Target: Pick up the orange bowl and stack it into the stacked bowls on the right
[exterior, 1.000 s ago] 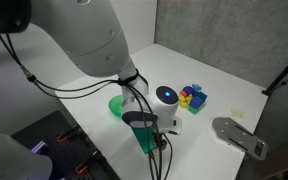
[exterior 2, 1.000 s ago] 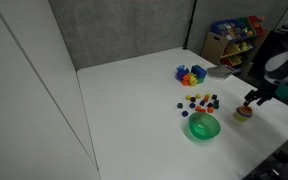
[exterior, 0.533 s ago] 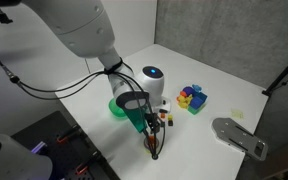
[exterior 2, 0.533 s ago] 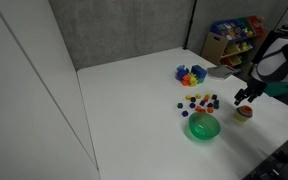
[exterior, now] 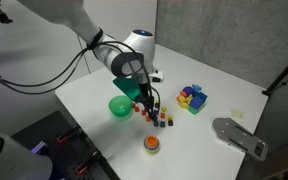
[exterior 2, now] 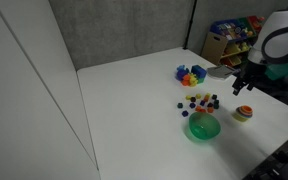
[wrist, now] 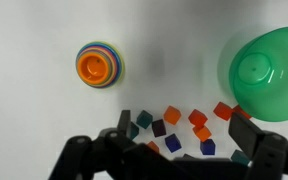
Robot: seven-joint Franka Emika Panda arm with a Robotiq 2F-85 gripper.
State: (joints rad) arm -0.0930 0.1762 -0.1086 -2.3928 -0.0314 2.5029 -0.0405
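So nearest in an exterior view, the orange bowl (exterior: 152,144) is sitting nested on top of the stacked bowls (wrist: 119,66), out by the near edge of the white surface (exterior: 219,90). A bit further back there's a scatter of small cubes (exterior: 160,120), with the big green bowl (exterior: 120,106) just left of them. The gripper (exterior: 145,99) hangs above the cubes, fingers (wrist: 246,130) spread apart with nothing between them. Far right is a colourful block cluster (exterior: 192,98).
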